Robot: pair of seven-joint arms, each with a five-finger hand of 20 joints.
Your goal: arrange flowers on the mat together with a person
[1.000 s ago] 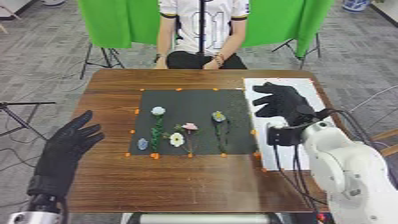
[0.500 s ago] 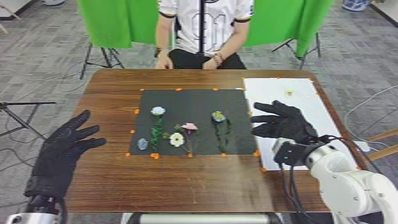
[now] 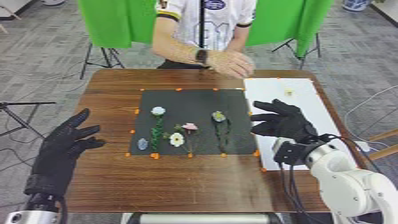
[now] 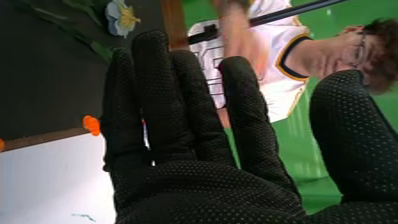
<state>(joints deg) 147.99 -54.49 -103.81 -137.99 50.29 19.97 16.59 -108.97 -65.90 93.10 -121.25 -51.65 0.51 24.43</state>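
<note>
Watch for clash over white sheet (image 3: 309, 98)

Head view: could bump person's hand (image 3: 233, 64), raised by the table's far edge, if sending right hand (image 3: 286, 123) after small yellow bloom (image 3: 289, 92) on white sheet. Could snag bluish-yellow flower (image 3: 218, 116) on black mat (image 3: 182, 100) by sweeping low. Loosely open, empty at left hand (image 3: 67, 142), beside mat. Laid out on brown wooden table (image 3: 178, 185), with green drape (image 3: 115, 30) and grey floor (image 3: 355, 55) beyond.

Right wrist view: held open, straight-fingered, thumb well apart, nothing gripped. Might miss thin stem by closing too late. Also catches orange marker (image 4: 91, 125) near mat's edge.
</note>
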